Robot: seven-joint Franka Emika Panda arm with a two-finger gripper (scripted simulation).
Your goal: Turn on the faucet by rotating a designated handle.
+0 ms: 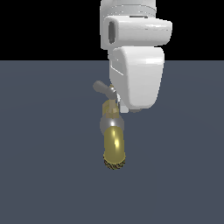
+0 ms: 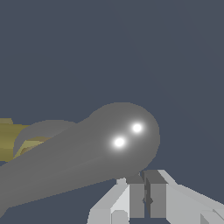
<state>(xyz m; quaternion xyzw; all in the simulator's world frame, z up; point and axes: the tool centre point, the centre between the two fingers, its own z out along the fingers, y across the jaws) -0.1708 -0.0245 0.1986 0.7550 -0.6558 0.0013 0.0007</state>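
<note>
The faucet (image 1: 113, 142) stands on the dark floor, its brass-yellow spout pointing toward the camera in the exterior view, with a silver-grey collar and brass stem above. One arm of the silver handle (image 1: 101, 87) sticks out to the exterior view's left; the other arm is hidden behind the white robot arm (image 1: 135, 74). In the wrist view the handle's rounded bulb (image 2: 124, 138) fills the middle, very close. My gripper (image 2: 143, 199) sits right beside that bulb with its two grey fingers (image 2: 135, 199) pressed together, holding nothing. The gripper is partly hidden in the exterior view.
The dark blue-grey floor (image 1: 43, 153) spreads all around the faucet. The brass part of the faucet (image 2: 8, 138) shows at the wrist view's edge behind the handle.
</note>
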